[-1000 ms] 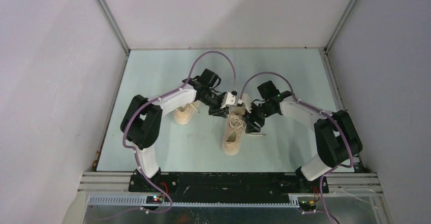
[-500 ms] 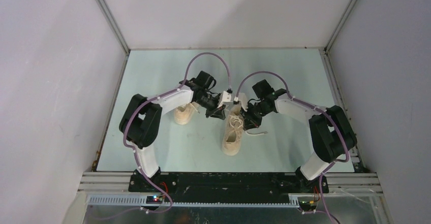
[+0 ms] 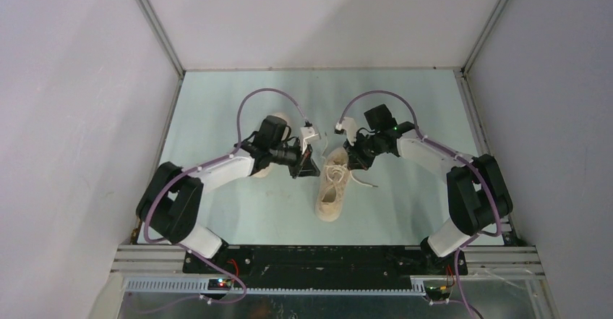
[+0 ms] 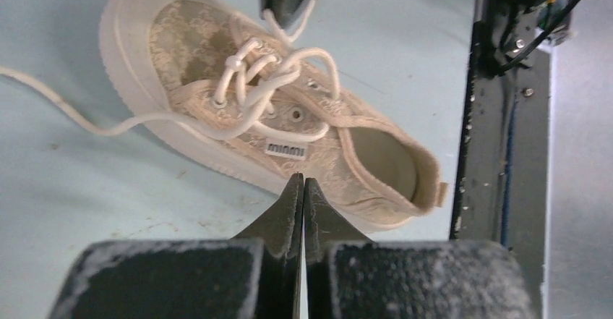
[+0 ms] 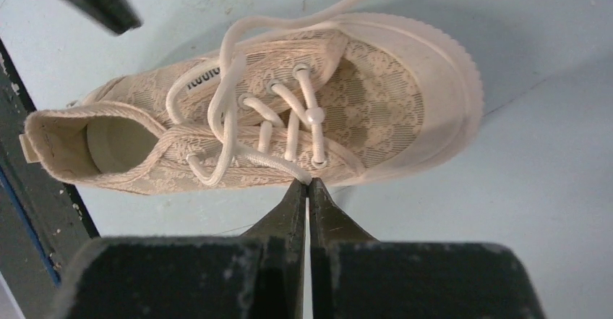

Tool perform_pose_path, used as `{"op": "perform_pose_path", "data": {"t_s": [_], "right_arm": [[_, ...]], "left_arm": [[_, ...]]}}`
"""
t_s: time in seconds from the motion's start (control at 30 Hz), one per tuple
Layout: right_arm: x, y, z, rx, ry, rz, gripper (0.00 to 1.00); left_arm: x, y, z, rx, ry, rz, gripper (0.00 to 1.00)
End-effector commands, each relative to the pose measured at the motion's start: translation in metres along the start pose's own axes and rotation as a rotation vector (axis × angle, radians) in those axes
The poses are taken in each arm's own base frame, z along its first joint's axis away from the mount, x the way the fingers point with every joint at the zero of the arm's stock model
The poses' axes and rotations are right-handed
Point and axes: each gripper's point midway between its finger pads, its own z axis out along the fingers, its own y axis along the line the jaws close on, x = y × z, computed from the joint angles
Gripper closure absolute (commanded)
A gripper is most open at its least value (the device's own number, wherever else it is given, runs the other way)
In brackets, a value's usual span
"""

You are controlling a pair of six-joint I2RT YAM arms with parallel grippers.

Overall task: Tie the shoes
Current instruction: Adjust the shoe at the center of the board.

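The shoe (image 3: 331,192) lies on the worktop (image 3: 238,102) between my left gripper (image 4: 302,185) and right gripper (image 5: 308,189), heel toward my bases, toe away; both grippers are pressed together level with its laces (image 5: 289,127).

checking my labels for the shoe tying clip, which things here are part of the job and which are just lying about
Part of the job: middle shoe, its laces, second shoe half under the left arm, left end effector and right end effector, both shut.
Just there: purple cables, black rail at the near edge.
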Motion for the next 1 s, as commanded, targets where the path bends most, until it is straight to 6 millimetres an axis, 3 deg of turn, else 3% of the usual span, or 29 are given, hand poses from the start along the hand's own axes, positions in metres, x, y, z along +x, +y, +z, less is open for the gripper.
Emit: {"op": "perform_pose_path", "data": {"t_s": [0.0, 0.07, 0.1, 0.23, 0.4, 0.53, 0.67, 0.73, 0.87, 0.97], "right_arm": [[-0.029, -0.012, -0.006, 0.053, -0.074, -0.024, 1.00], [-0.028, -0.012, -0.002, 0.046, -0.059, -0.017, 1.00], [-0.027, -0.013, 0.000, 0.044, -0.048, -0.008, 1.00], [-0.031, -0.018, -0.001, 0.035, -0.040, 0.026, 1.00], [-0.036, -0.018, -0.008, 0.037, -0.054, 0.014, 1.00], [-0.033, -0.017, -0.009, 0.034, -0.046, 0.014, 1.00], [-0.032, -0.017, -0.009, 0.032, -0.040, 0.010, 1.00], [-0.031, -0.018, -0.009, 0.037, -0.037, 0.010, 1.00], [-0.031, -0.019, -0.010, 0.040, -0.040, 0.011, 1.00], [-0.029, -0.019, -0.010, 0.037, -0.031, 0.015, 1.00]], "left_arm": [[-0.021, -0.027, 0.001, 0.072, -0.038, -0.007, 1.00], [-0.015, -0.037, 0.011, 0.114, 0.051, 0.011, 1.00], [0.004, -0.045, 0.017, 0.139, 0.139, -0.025, 1.00], [0.005, -0.047, 0.026, 0.128, 0.196, 0.020, 1.00], [0.004, -0.041, -0.004, 0.003, 0.202, 0.192, 1.00], [0.035, -0.032, -0.025, -0.076, 0.319, 0.290, 1.00], [0.064, -0.036, -0.012, -0.041, 0.476, 0.394, 1.00], [0.060, -0.046, 0.005, 0.012, 0.482, 0.418, 1.00], [0.033, -0.063, 0.038, 0.057, 0.400, 0.466, 1.00], [0.010, -0.070, 0.045, 0.054, 0.333, 0.477, 1.00]]}}
